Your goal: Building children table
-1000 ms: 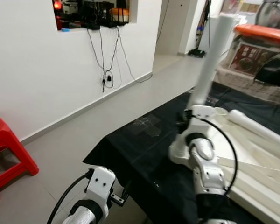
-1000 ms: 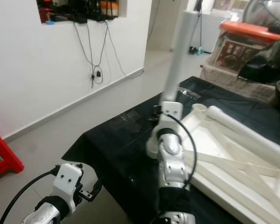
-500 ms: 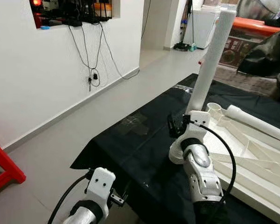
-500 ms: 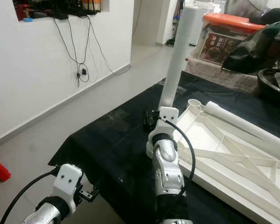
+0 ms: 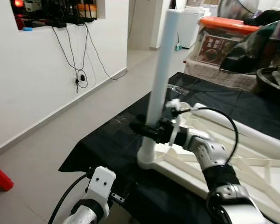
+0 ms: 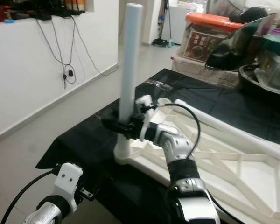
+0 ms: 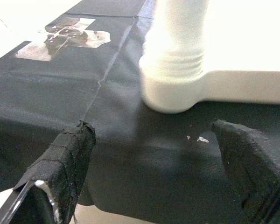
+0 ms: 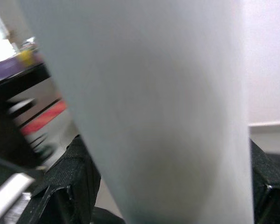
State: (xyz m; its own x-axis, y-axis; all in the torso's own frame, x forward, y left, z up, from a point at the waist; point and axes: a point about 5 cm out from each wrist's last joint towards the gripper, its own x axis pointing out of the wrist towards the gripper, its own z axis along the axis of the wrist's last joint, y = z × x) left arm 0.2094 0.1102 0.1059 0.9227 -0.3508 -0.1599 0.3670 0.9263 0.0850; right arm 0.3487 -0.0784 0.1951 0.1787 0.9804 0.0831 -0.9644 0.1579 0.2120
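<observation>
White table top (image 5: 252,163) lies underside-up on black cloth (image 5: 112,140), stretching behind the right gripper (image 5: 147,129). Tall white leg (image 5: 159,70) stands upright in its corner socket, right gripper clamped round it low down. Left gripper (image 7: 154,158), fingers spread wide, sits below the cloth edge, nr the socket.

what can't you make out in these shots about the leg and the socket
- Thread seating: in the left wrist view the white leg enters the corner socket, but glare washes out the joint.
- Right gripper contact: in the right wrist view the leg sits blurred between the black fingers.
- Second leg lying on the table frame: its far end is cut off by the right eye view's edge.
- Left gripper: its finger bases are cut off by the frame edge.
</observation>
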